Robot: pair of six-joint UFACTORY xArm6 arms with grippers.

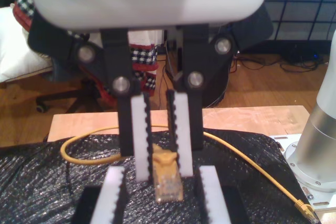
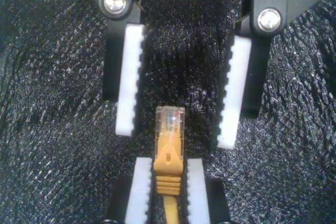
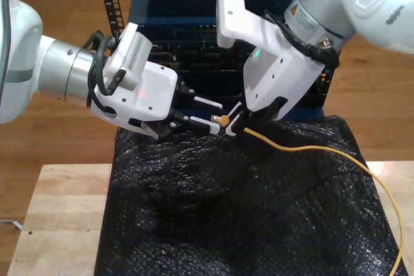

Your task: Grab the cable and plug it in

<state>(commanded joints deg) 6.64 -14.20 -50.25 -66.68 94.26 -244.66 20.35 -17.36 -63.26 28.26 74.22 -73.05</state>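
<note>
The cable (image 3: pixel 323 150) is thin and yellow; it trails off toward the exterior view's right over the black mat. Its clear plug (image 2: pixel 170 120) points out from my first gripper (image 2: pixel 169 162), which is shut on the yellow boot just behind the plug. In the exterior view this is the arm on the right, with my first gripper (image 3: pixel 234 126) above the mat. My second gripper (image 2: pixel 176 136) faces it, open, its white pads (image 2: pixel 126 77) either side of the plug tip without touching. In the exterior view my second gripper (image 3: pixel 217 116) comes from the left.
A black bubble-wrap mat (image 3: pixel 226 211) covers a wooden table (image 3: pixel 58 218). A blue rack with network gear (image 3: pixel 187 24) stands behind the grippers. The cable's other end (image 1: pixel 304 208) lies by a robot base (image 1: pixel 320 129).
</note>
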